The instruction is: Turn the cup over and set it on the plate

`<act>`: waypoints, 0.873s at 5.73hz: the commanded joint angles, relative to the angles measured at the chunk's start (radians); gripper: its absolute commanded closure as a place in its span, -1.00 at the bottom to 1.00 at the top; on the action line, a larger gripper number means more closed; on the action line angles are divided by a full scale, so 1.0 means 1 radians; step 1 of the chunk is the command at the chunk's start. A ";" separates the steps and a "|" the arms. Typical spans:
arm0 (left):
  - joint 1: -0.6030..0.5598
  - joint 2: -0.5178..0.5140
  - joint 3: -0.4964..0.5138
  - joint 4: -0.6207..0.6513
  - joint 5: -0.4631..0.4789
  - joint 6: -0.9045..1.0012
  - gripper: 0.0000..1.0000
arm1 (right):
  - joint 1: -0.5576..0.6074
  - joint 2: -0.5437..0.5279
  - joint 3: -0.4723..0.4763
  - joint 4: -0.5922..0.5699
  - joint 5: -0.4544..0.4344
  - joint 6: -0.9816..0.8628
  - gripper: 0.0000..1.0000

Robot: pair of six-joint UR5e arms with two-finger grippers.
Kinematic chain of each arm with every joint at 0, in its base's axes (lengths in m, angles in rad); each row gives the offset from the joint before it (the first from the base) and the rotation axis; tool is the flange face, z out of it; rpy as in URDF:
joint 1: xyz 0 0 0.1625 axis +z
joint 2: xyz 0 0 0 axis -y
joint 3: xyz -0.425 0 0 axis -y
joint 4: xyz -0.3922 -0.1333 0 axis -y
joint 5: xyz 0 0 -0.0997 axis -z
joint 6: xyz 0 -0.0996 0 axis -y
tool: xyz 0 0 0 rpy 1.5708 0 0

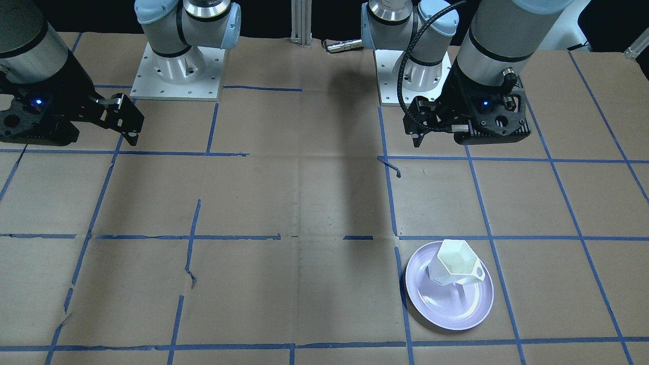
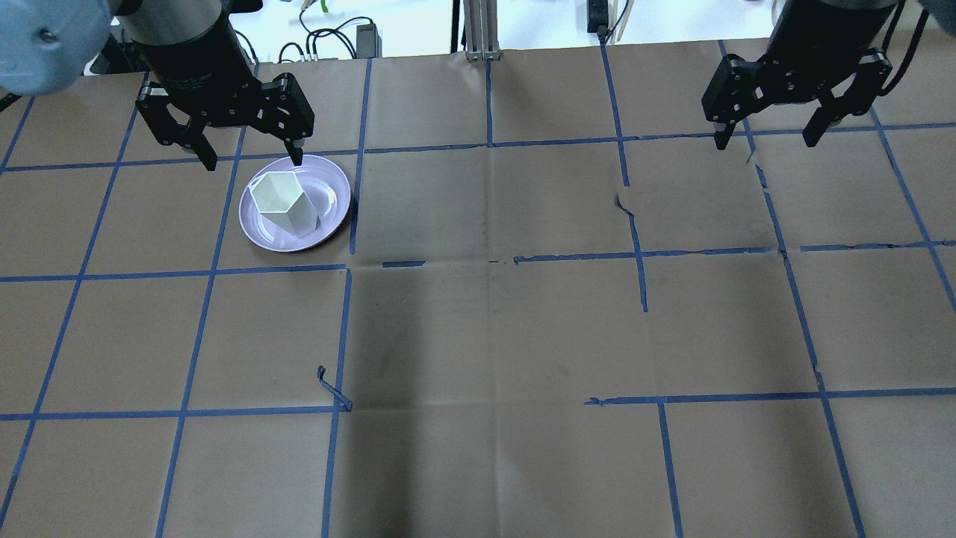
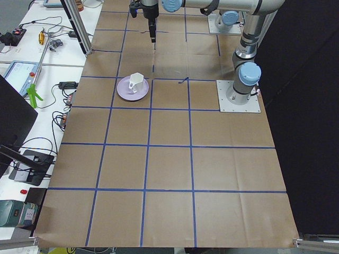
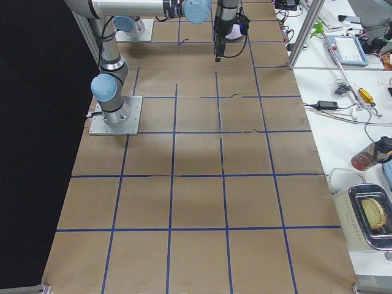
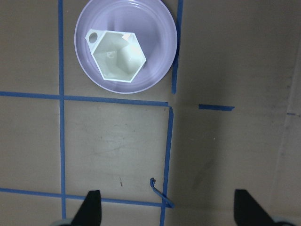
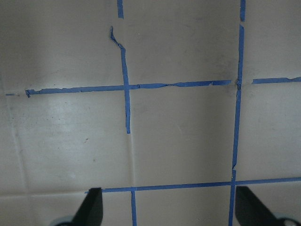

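right arm [image 4: 101, 43] rising from its base plate [image 4: 116, 122], right gripper [image 4: 224, 48] above blue-taped brown table [image 4: 196, 184]

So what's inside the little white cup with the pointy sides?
Nothing: the small white faceted cup stands mouth-up and looks empty, just pale inner walls and floor. It sits on the round pale lavender plate; the bit of plate beneath it is covered.
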State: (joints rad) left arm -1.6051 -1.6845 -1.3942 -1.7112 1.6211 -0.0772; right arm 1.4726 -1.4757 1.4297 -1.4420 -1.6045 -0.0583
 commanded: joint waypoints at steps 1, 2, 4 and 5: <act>-0.022 0.012 -0.002 -0.005 -0.016 0.014 -0.98 | 0.000 0.000 0.000 0.000 0.000 0.000 -1.00; -0.024 0.015 -0.002 -0.004 -0.020 0.016 -0.98 | 0.000 0.000 0.000 0.000 0.000 0.000 -1.00; -0.023 0.020 -0.005 -0.004 -0.021 0.034 -0.98 | 0.000 0.000 0.000 0.000 0.000 0.000 -1.00; -0.022 0.020 -0.005 -0.004 -0.021 0.036 -0.98 | 0.000 0.000 0.000 0.000 0.000 0.000 -1.00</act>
